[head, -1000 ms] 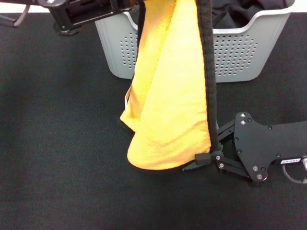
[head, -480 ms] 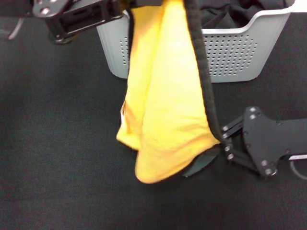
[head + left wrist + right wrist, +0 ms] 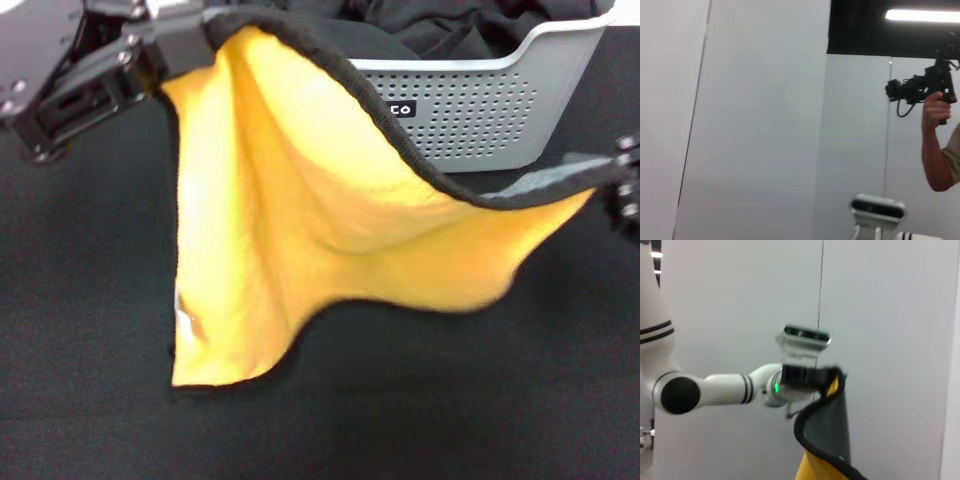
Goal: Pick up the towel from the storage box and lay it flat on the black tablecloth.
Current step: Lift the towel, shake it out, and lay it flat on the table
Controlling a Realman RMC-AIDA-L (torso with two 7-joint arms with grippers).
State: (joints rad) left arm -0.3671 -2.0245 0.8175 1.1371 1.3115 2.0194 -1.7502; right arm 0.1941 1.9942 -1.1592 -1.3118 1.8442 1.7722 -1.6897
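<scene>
You have two grippers on one towel (image 3: 300, 230). At ten o'clock, your left gripper (image 3: 150, 55) is clamped on a corner. The cloth hangs spread above the black tablecloth (image 3: 80, 400), before the single storage box (image 3: 500, 110) at one o'clock. At three o'clock, your right gripper (image 3: 622, 185) pinches the opposite corner.

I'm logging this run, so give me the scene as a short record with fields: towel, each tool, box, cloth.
towel: yellow-orange towel stretched in the air between both tools, lower corner hanging down at the black tablecloth
left tool: holds one top corner
right tool: at the view's edge, holds the other corner
storage box: behind the towel, dark fabric inside
laid flat: not yet
</scene>
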